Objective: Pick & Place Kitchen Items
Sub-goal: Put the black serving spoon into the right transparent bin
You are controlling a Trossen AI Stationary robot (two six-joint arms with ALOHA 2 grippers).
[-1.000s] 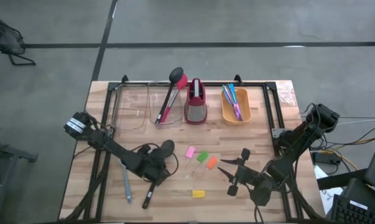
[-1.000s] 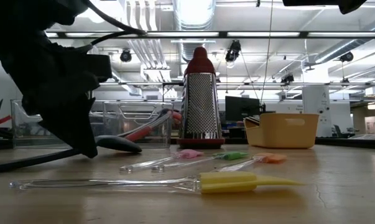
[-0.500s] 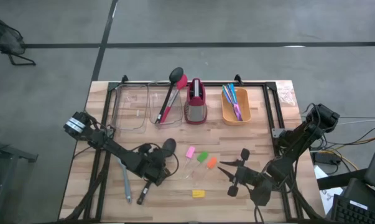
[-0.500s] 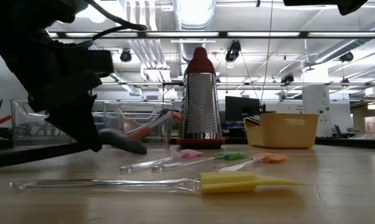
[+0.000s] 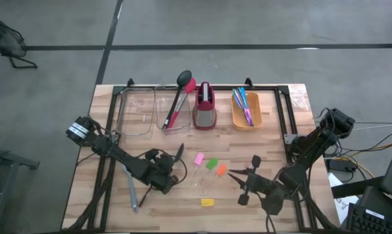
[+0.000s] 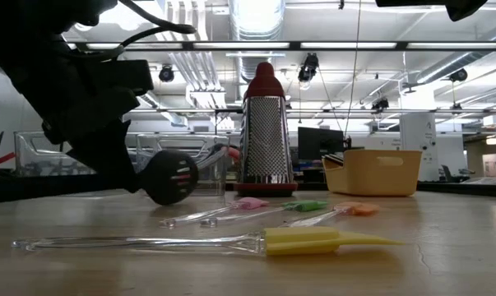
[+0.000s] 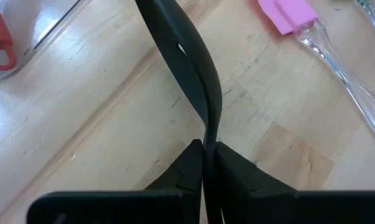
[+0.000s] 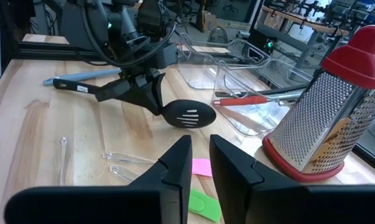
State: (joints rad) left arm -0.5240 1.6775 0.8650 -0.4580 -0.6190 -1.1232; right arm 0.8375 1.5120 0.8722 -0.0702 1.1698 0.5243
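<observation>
1. The left tool (image 5: 164,174), left of centre in the high view, is clamped on the handle of the black slotted spoon (image 8: 188,114). The spoon is tipped on edge with its head just clear of the bench (image 5: 274,130). The grip sits on a thin handle right next to the head, so the spoon could twist or slide out between the fingers (image 7: 234,165) if the arm swings fast.
2. The spoon head hangs near the pink spatula (image 5: 199,158) and its clear handle. A low sweep toward the bins could knock it, or the green spatula (image 5: 212,164) and orange spatula (image 5: 221,169) beside it.
3. The right tool (image 5: 246,184), lower right of centre in the high view, has its fingers nearly together with nothing between them. It waits near the orange spatula; a drift could nudge that one.
4. The yellow spatula (image 6: 313,241) lies alone toward the lower middle, and a grey-blue utensil (image 5: 131,192) lies at the lower left, apart from both tools.
5. Containers along the top of the bench:
   - the clear bin (image 5: 134,110) at the left looks empty;
   - the next clear bin (image 5: 162,97) holds a red spoon (image 5: 180,101) and a dark one;
   - the orange bin (image 5: 238,121) holds blue and pink cutlery (image 5: 243,104).
6. The box grater (image 5: 204,107) stands upright between the bins, and a wide approach could tip it.
</observation>
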